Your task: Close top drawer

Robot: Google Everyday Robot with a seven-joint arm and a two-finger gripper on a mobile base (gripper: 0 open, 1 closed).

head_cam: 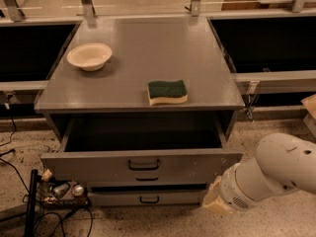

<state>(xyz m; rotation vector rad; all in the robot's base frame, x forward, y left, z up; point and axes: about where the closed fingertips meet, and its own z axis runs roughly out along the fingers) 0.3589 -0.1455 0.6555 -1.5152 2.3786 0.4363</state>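
The top drawer (98, 166) of the grey cabinet is pulled well out, and its dark inside shows empty. Its flat grey front has a small black pull handle (143, 165) at the centre. My gripper (215, 201) is at the end of the white arm (269, 177) at the lower right. It sits low, just below and in front of the right end of the drawer front, close to it. I cannot tell whether it touches the front.
A cream bowl (89, 56) and a green-and-yellow sponge (168, 91) lie on the cabinet top (143, 48). Two shorter drawers (148, 198) sit below the open one. A black stand with cables (34, 201) is on the floor at the lower left.
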